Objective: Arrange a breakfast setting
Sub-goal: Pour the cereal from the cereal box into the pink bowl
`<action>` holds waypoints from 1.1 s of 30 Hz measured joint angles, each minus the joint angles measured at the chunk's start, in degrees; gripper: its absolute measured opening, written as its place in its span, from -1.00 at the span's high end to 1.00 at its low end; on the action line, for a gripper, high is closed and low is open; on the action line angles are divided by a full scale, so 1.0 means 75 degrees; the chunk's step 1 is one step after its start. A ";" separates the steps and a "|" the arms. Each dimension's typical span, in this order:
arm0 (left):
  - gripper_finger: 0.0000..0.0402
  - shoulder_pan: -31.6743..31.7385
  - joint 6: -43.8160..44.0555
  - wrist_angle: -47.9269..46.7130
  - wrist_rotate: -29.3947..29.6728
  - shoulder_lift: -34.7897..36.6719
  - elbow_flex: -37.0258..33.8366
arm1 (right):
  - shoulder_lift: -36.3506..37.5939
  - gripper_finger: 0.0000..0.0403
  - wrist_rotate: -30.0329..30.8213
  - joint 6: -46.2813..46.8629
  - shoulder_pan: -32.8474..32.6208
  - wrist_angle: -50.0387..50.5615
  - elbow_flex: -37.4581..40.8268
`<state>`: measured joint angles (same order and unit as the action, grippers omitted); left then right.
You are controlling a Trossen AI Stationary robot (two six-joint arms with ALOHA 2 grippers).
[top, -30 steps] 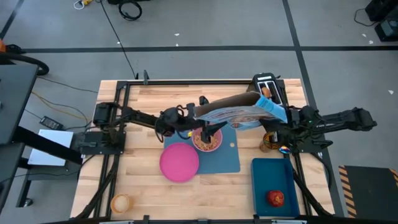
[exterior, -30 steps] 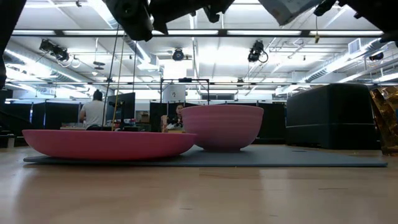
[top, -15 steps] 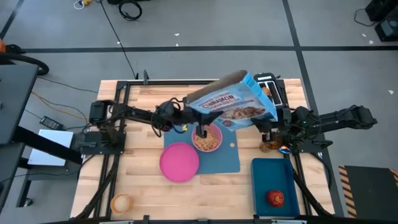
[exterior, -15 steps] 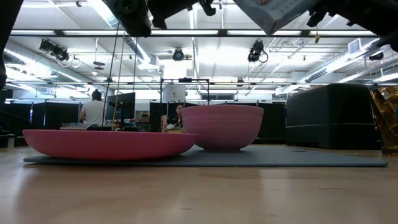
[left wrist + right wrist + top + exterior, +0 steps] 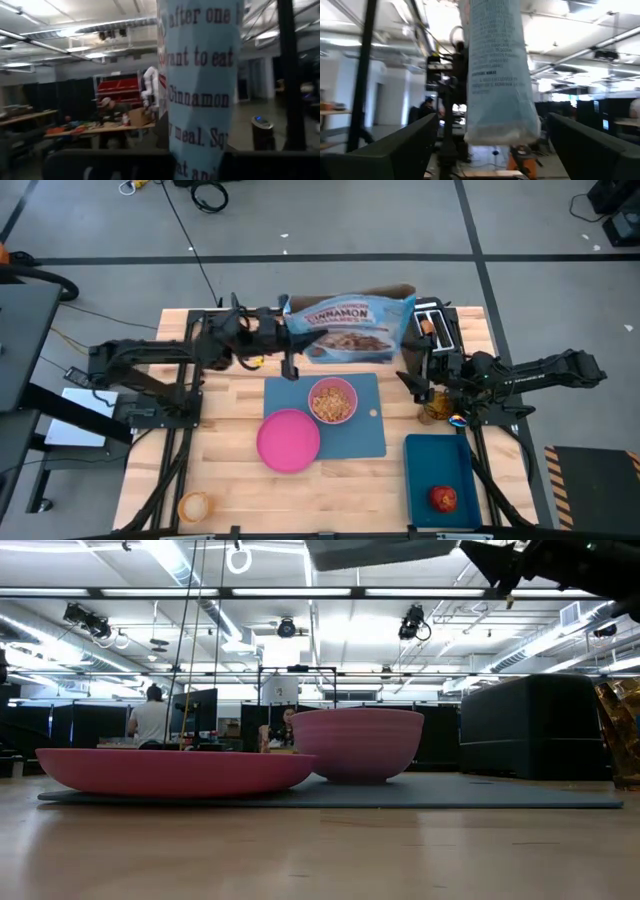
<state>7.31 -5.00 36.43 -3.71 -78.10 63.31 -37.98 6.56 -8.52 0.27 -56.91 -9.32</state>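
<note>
Bowl (image 5: 332,401), filled with cereal, sits on the blue mat (image 5: 370,436) at table centre, plate (image 5: 289,441) at its 7 o'clock. Left gripper (image 5: 290,348) clamps the cereal bag (image 5: 350,330) at 12 o'clock; right gripper (image 5: 413,375) hangs open at 3 o'clock. Pouring looks finished; next, probably, the bag gets set down clear of the mat

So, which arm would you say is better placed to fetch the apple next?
Probably right: the right gripper is open, on the apple's side; the left gripper holds the cereal bag.
</note>
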 joint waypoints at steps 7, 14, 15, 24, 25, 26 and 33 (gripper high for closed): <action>0.96 -0.0003 -0.0256 -0.3255 0.2236 0.1363 0.0000 | 0.0000 -0.87 0.0123 0.0127 -0.0006 0.0343 0.0000; 0.96 -0.0225 0.0795 -0.6249 0.5427 0.1765 -0.0017 | -0.0155 -0.87 0.0121 0.0186 -0.0156 0.0912 0.0000; 0.96 -0.0271 0.1006 -0.6381 0.5827 0.1767 -0.0141 | -0.0211 -0.86 0.0121 0.0193 -0.0183 0.0918 0.0000; 0.96 -0.0291 0.3668 -0.6168 0.8597 0.2845 -0.3498 | -0.0668 -0.86 0.0121 0.0198 -0.0449 0.0929 0.0000; 0.96 -0.0295 0.3954 -0.6175 0.8879 0.2977 -0.3867 | -0.0689 -0.86 0.0121 0.0198 -0.0468 0.0939 0.0000; 0.96 -0.0298 0.4242 -0.6171 0.9246 0.3103 -0.4190 | -0.0728 -0.86 0.0119 0.0198 -0.0481 0.0891 0.0000; 0.96 -0.0297 0.4989 -0.5804 1.1392 0.3540 -0.5663 | -0.0989 -0.86 0.0263 0.0288 -0.0487 0.0745 0.0000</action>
<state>5.08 32.41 -7.10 81.73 -51.55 20.83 -45.39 8.53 -6.35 -3.38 -51.33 -9.32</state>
